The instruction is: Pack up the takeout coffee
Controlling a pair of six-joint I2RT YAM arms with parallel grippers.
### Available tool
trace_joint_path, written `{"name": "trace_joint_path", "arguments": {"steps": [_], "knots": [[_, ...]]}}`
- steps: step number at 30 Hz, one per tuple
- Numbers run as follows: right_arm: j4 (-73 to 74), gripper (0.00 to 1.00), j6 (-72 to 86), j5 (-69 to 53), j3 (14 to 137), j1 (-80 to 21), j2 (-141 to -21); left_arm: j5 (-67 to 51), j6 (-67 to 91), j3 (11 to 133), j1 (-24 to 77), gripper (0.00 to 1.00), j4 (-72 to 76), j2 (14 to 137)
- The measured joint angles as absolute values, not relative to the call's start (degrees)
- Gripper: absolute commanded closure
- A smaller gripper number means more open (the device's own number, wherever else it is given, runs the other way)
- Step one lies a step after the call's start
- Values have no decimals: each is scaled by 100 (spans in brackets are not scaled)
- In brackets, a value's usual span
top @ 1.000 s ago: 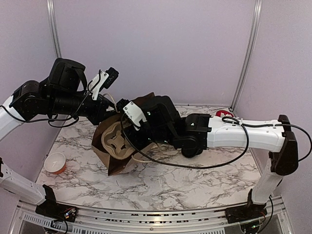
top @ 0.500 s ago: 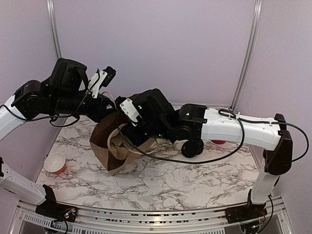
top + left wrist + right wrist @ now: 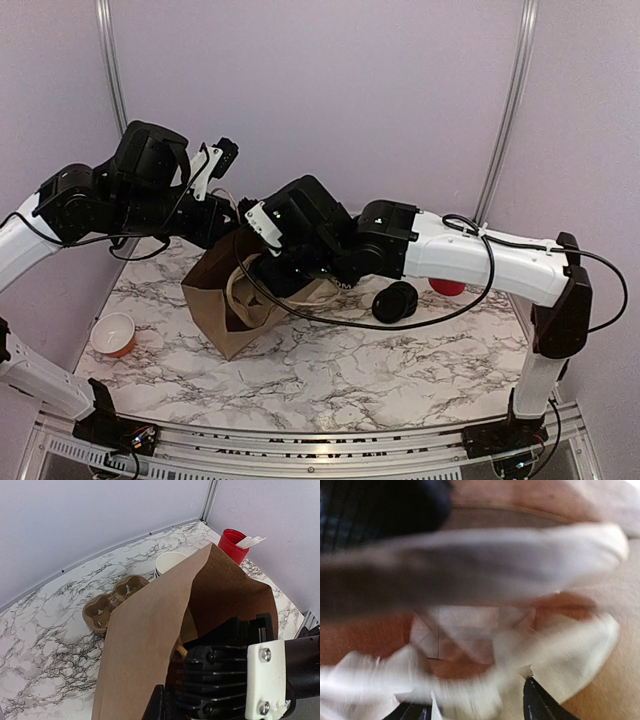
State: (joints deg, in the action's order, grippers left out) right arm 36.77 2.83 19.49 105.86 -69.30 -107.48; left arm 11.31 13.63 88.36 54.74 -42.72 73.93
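- Black cup lids sit on the marble table (image 3: 330,370), right of centre, outside the brown bag (image 3: 215,310).
- Right gripper (image 3: 472,711) is inside the bag, fingertips spread apart, nothing clearly held in the blur.
- Left gripper (image 3: 228,232) is at the bag's rear rim, centre-left of the frame; can't tell its grip.

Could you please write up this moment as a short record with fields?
bag: brown paper bag, mouth open, on the marble table
left gripper: pinching the bag's back rim
right gripper: inside the bag mouth; wrist view too blurred to tell its state
black cup lids: on the table right of the bag, not packed
beyond the bag: pulp cup carrier, white-lined cup, red cup
front left: orange cup
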Motion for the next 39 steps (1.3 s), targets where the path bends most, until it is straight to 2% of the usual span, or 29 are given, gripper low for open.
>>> {"name": "trace_joint_path", "arguments": {"steps": [8, 19, 31, 39], "knots": [[4193, 30, 429, 1833, 10927, -6851, -10877, 1205, 1601, 8897, 5446, 100, -4268, 7540], [4156, 26, 401, 1651, 11000, -6825, -10881, 1046, 1745, 8912, 5304, 100, -4261, 7540], [2617, 16, -242, 1264, 10381, -6925, -9544, 1249, 1957, 8914, 4947, 100, -4021, 7540], [1522, 13, -331, 2097, 9939, -6910, -9019, 1503, 2130, 8921, 4722, 100, -3905, 7537]]}}
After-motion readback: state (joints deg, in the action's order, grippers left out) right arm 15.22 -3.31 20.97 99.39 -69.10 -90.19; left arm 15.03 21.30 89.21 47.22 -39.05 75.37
